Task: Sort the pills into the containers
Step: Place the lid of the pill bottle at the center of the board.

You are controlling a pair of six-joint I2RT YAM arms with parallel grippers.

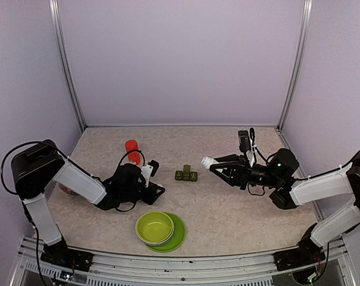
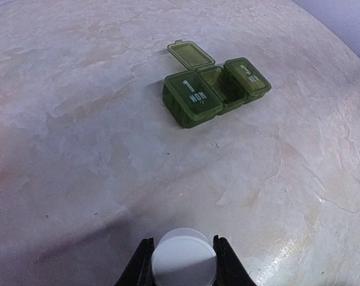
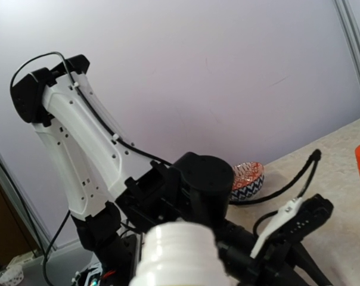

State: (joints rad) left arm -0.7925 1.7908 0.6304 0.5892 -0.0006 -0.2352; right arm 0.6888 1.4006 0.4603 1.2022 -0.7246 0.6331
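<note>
The containers [image 1: 186,174] sit mid-table between the 2 arms, a dark green strip of 3 joined boxes. Its long axis runs left to right across the table [image 1: 239,208]. The middle lid [image 2: 191,55] stands open, tipped toward the back wall, and the other 2 are shut. Bare tabletop rings the strip on every side. The orange-red bottle [image 1: 132,151] stands off to its rear left, and the lime-green bowl [image 1: 155,227] on its plate [image 1: 179,235] is near the front edge. The left gripper [image 2: 184,259] is opening around a white cap [image 2: 184,265]. The right gripper [image 1: 214,165] clamps a white bottle [image 1: 207,161], its neck aimed leftward.
</note>
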